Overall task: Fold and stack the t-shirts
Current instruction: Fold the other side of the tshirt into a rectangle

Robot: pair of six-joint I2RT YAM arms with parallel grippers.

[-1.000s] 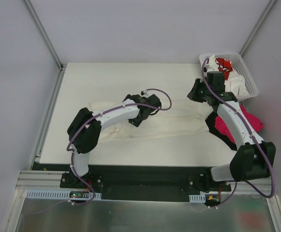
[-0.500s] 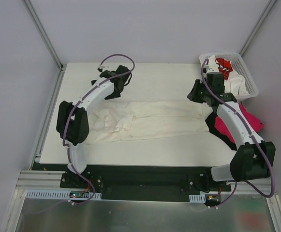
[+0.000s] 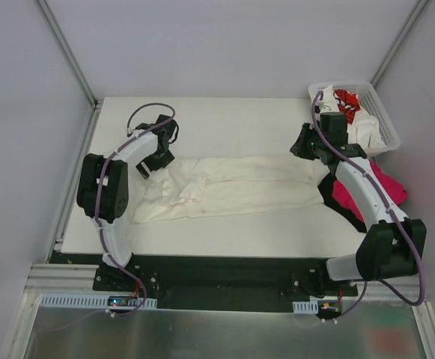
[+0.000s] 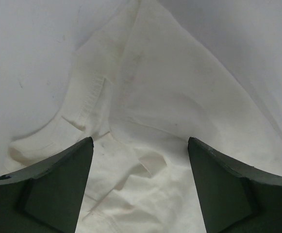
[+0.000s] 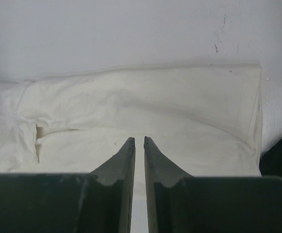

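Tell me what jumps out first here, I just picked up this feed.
A long cream t-shirt sprawls across the middle of the table, with the left gripper open above its left end and the right gripper nearly shut at its right end. At the far right, a white basket holds more shirts, and a magenta shirt lies beside it.
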